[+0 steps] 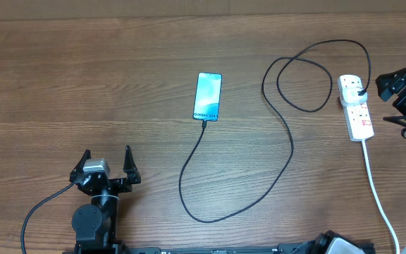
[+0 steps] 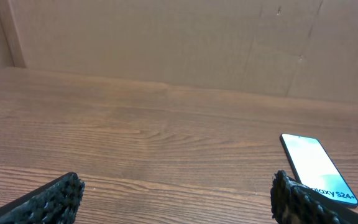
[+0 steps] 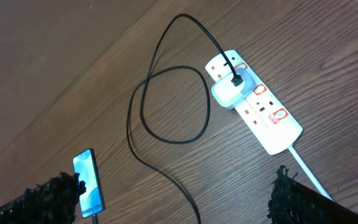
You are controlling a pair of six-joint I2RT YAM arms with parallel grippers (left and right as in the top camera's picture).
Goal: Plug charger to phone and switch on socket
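– Two grippers on the rig; left one first, what's it doing?
– left gripper (image 1: 106,153) sits low on the left of the wooden table (image 1: 62,77); jaws spread wide, nothing held; its own camera shows bare wood between the fingertips (image 2: 61,196) and a cardboard wall (image 2: 166,37) behind.
– Phone?
– phone (image 1: 208,96) lies flat near table centre, up and right of that gripper, well apart from it; screen lit light blue, "Galaxy S24+" text at its near end.
– Charger?
– charger cable (image 1: 292,144) meets the phone's near short edge; looks seated, but the connector is too small to be sure; from there it curves toward the front, swings right, climbs, makes one loop and runs to the socket.
– Socket end?
– socket (image 1: 358,113), a white three-outlet strip, lies at the far right; the cable ends in a pale adapter (image 3: 227,93) seated in the middle outlet; red switch marks (image 3: 281,115) visible; on or off, cannot tell.
– Right side?
– right gripper (image 3: 173,186) hangs raised, just right of the strip; fingers far apart, holding nothing.
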